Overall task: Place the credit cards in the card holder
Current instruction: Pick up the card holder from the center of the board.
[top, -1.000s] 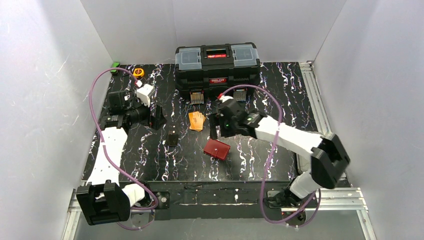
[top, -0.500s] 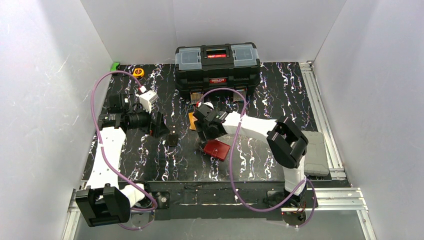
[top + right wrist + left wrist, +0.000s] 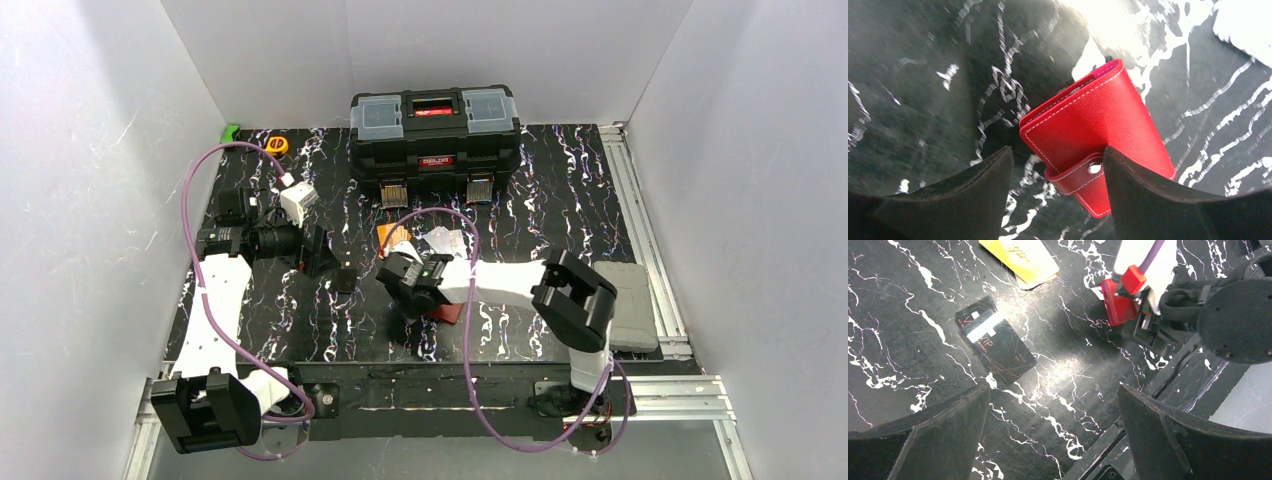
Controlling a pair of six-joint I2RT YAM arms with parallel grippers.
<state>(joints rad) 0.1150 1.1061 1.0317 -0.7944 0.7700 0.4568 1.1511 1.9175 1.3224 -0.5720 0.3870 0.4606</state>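
While right arm (image 3: pixel 500 275) lies folded low | fingers (image 3: pixel 948 197) spread above card holder (image 3: pixel 1098 125)

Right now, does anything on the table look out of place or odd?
Nothing is spilled or damaged. The small red stitched wallet lies closed, tab snapped, below the open right claw, while thin orange plastic cards and black plastic cards lie in separate piles.

Right fingers (image 3: pixel 948 200) spread low; left fingers (image 3: pixel 923 440) spread.

Right gripper (image 3: pixel 1056 152) covers the wallet (image 3: pixel 1098 125) from above; toolbox (image 3: pixel 435 130) walls the far edge; bare table (image 3: pixel 570 200) right of both
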